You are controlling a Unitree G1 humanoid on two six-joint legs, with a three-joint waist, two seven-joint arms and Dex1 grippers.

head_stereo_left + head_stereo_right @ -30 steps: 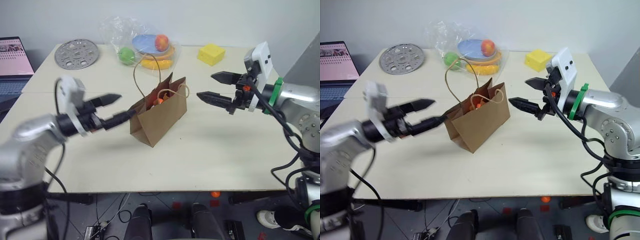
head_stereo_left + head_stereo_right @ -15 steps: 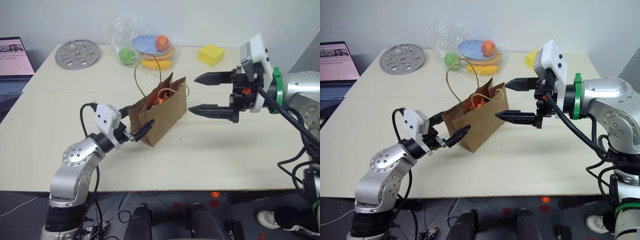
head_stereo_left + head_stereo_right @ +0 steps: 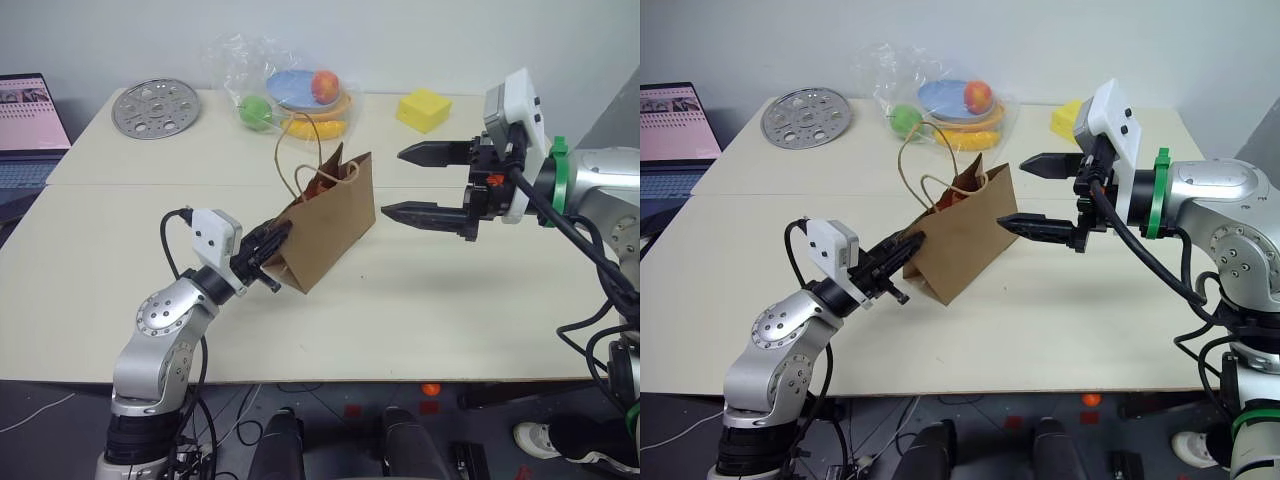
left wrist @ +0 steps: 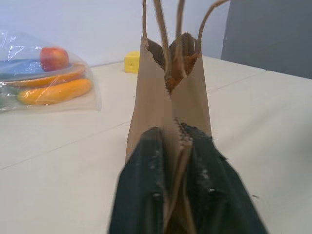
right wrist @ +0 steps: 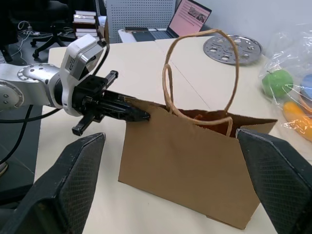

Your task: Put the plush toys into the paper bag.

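Note:
The brown paper bag (image 3: 325,225) stands mid-table, its cord handles up. My left gripper (image 3: 270,245) is shut on the bag's near side fold, with both black fingers (image 4: 146,195) pinching the crease. The plush toys are almost hidden inside the bag. A bit of orange (image 5: 201,116) shows in its mouth. My right gripper (image 3: 393,182) hangs open just to the right of the bag's top edge, with nothing between its fingers and not touching the bag.
A clear plastic bag of fruit (image 3: 295,90) lies behind the paper bag. A yellow block (image 3: 422,108) sits at the back right, and a perforated metal disc (image 3: 153,107) at the back left. A laptop (image 3: 30,120) stands off the left edge.
My left gripper swung in from the left and shut on the bag's side fold. The bag's mouth has narrowed. The right gripper has barely moved.

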